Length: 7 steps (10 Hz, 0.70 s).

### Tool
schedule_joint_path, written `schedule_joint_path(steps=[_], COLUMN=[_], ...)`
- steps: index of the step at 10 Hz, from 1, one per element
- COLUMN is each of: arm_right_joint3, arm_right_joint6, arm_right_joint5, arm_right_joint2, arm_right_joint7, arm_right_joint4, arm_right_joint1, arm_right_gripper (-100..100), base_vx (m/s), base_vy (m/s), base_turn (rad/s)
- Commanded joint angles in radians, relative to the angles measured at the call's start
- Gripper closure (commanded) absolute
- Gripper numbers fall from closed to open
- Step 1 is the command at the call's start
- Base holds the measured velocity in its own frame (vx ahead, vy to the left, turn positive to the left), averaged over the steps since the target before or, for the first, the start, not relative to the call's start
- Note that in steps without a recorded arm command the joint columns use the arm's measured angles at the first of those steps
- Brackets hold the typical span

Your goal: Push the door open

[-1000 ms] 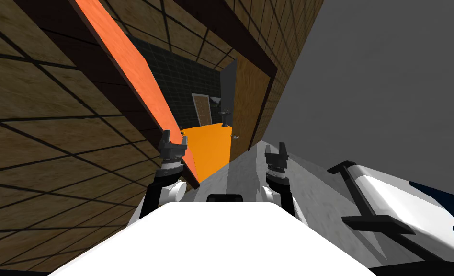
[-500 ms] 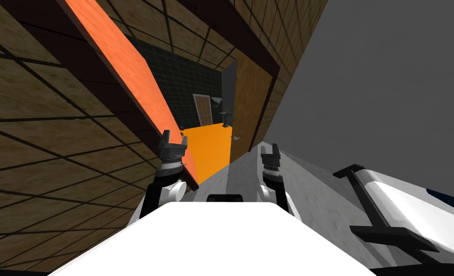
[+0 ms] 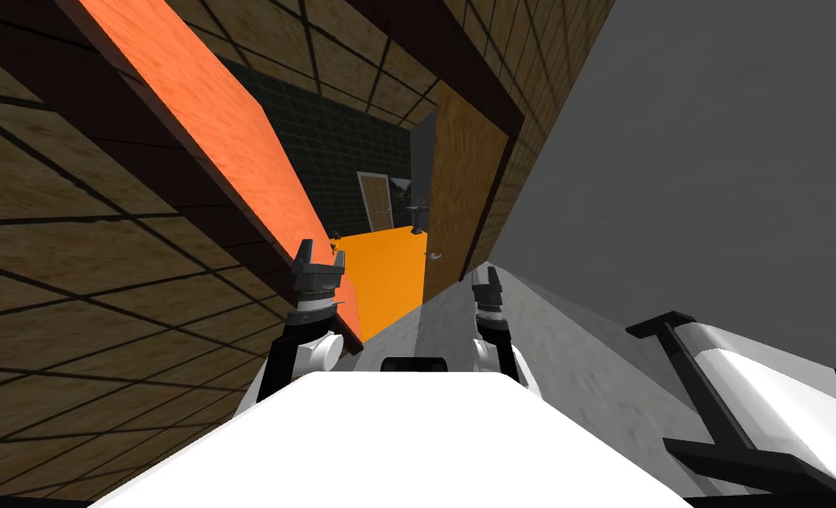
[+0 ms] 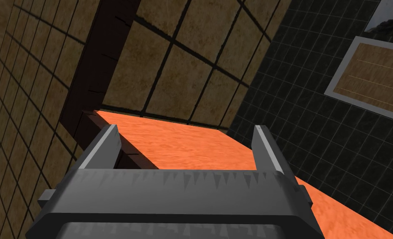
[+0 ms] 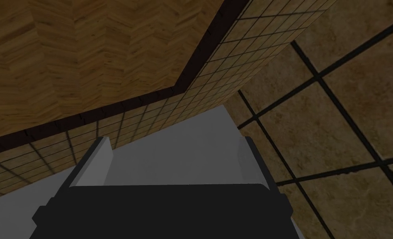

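The left claw [image 3: 317, 261], spread wide and holding nothing, sits in front of the doorway's left side, where the flat orange surface is the inner room's side wall. Bright orange floor [image 3: 390, 273] shows through the gap. The right claw [image 3: 485, 284] hangs near the plain grey wall [image 3: 716, 176].

From the left wrist, the orange face runs behind the parted fingers [image 4: 102, 145]; I cannot tell whether they touch it.

From the right wrist, that claw stands open and empty.

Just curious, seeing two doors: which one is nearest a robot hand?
The brown door, ahead of the right gripper; the small pale-framed door stands farther off.
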<state>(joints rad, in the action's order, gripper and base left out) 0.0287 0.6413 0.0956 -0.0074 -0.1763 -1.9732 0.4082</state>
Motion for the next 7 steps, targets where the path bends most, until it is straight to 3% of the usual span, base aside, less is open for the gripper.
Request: schedule_joint_path(steps=[1, 6, 7], arm_right_joint3=[0.0, -0.014, -0.014], arm_right_joint6=[0.01, 0.039, 0.039], arm_right_joint5=[0.002, 0.032, 0.032], arm_right_joint2=[-0.004, -0.029, -0.029], arm_right_joint7=[-0.003, -0.021, -0.021], arm_right_joint4=[0.036, 0.202, 0.218], arm_right_joint1=[-0.01, -0.089, -0.089], arm_right_gripper=[-100, -100, -100], base_vx=[0.058, 0.081, 0.069], base_vy=[-0.044, -0.067, -0.069], base_turn=[0.02, 0.057, 0.018])
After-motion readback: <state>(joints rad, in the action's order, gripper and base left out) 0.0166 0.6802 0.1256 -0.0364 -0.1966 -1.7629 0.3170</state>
